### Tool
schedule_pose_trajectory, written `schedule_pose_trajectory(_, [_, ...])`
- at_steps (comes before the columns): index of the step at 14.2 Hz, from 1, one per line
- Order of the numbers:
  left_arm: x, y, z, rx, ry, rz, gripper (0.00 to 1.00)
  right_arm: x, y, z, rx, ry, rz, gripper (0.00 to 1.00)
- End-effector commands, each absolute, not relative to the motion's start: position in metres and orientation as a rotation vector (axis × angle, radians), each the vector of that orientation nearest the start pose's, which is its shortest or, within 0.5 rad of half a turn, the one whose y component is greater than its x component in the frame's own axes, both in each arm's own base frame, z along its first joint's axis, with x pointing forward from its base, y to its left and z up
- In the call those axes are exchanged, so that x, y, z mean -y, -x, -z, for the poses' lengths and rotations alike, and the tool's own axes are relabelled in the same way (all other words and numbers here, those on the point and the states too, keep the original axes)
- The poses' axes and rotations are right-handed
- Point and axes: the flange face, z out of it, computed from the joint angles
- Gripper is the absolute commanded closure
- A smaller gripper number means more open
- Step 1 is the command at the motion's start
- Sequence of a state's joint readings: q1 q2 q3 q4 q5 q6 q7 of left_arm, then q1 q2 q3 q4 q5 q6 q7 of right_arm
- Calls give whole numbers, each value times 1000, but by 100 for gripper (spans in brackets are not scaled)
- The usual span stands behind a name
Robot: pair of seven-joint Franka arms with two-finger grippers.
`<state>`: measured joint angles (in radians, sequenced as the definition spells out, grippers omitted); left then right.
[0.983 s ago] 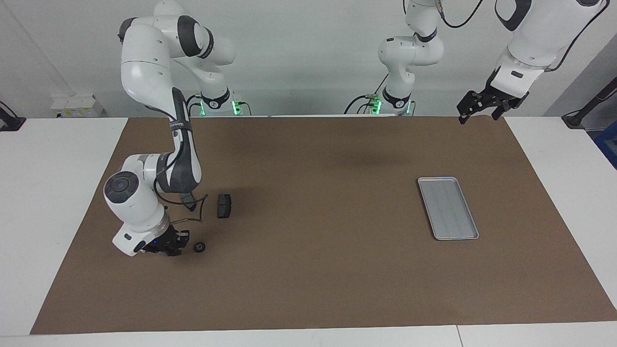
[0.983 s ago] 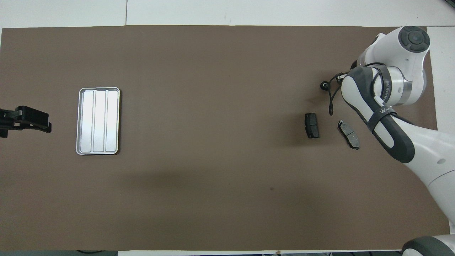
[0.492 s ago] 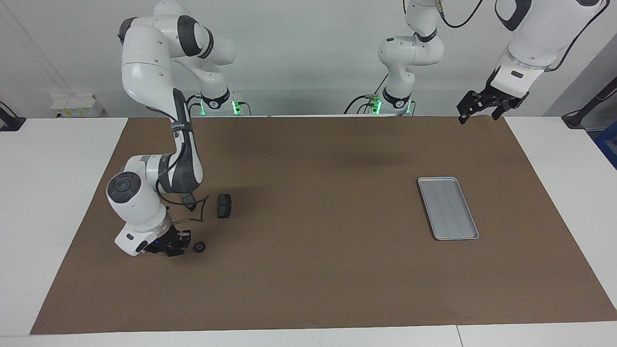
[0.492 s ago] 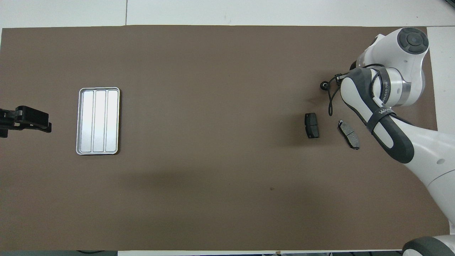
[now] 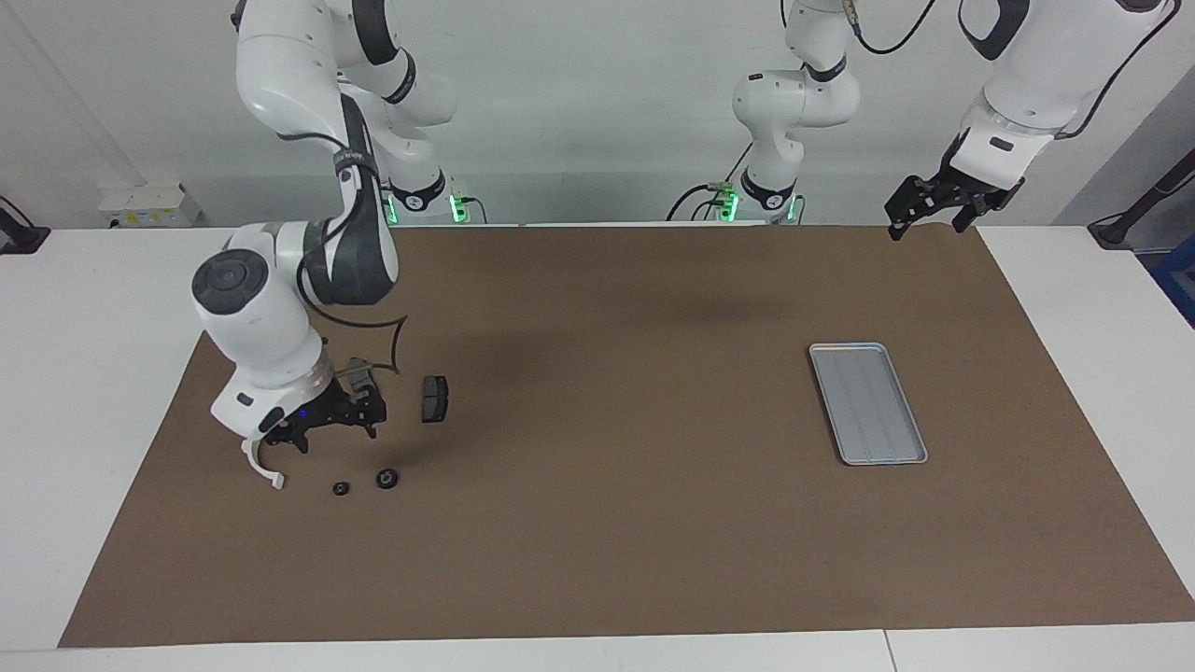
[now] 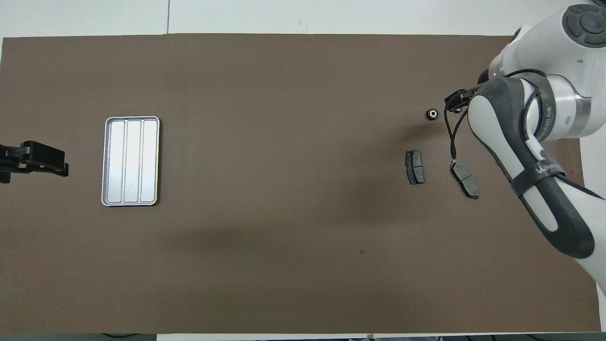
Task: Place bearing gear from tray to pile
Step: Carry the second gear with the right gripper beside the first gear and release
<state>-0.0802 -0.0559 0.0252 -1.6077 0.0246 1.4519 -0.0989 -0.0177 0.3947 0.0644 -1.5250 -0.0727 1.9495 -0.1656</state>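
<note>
A small dark bearing gear [image 5: 341, 488] lies on the brown mat at the right arm's end, beside a white half-ring bracket [image 5: 261, 467] and a second small round part [image 5: 386, 479] [image 6: 432, 113]. With two dark brake pads [image 5: 434, 399] [image 6: 414, 166] [image 6: 465, 179] these form the pile. My right gripper [image 5: 336, 436] hangs open above the pile, holding nothing; in the overhead view the right arm hides the gear and the bracket. The silver tray [image 5: 866, 402] [image 6: 131, 161] is bare. My left gripper [image 5: 926, 229] [image 6: 47, 161] waits open and high over the mat's edge near the tray.
A brown mat [image 5: 607, 523] covers most of the white table. A black cable [image 6: 452, 137] loops off the right wrist above the pile.
The right gripper opened, left the bearing gear on the mat beside the other round part, and rose toward the robots. The bracket now shows. The left arm stayed still.
</note>
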Motion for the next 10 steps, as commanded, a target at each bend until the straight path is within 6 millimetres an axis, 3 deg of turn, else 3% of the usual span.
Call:
schedule_pose_trajectory(1, [25, -517, -627, 70, 3118, -147, 0, -33, -654, -479, 367, 3173, 40, 0])
schedule_pose_trajectory(7, [25, -517, -628, 70, 3119, -144, 0, -33, -616, -546, 378, 3182, 21, 0])
schedule_pose_trajectory(10, [25, -517, -627, 70, 3118, -147, 0, -33, -581, -582, 355, 3186, 19, 0])
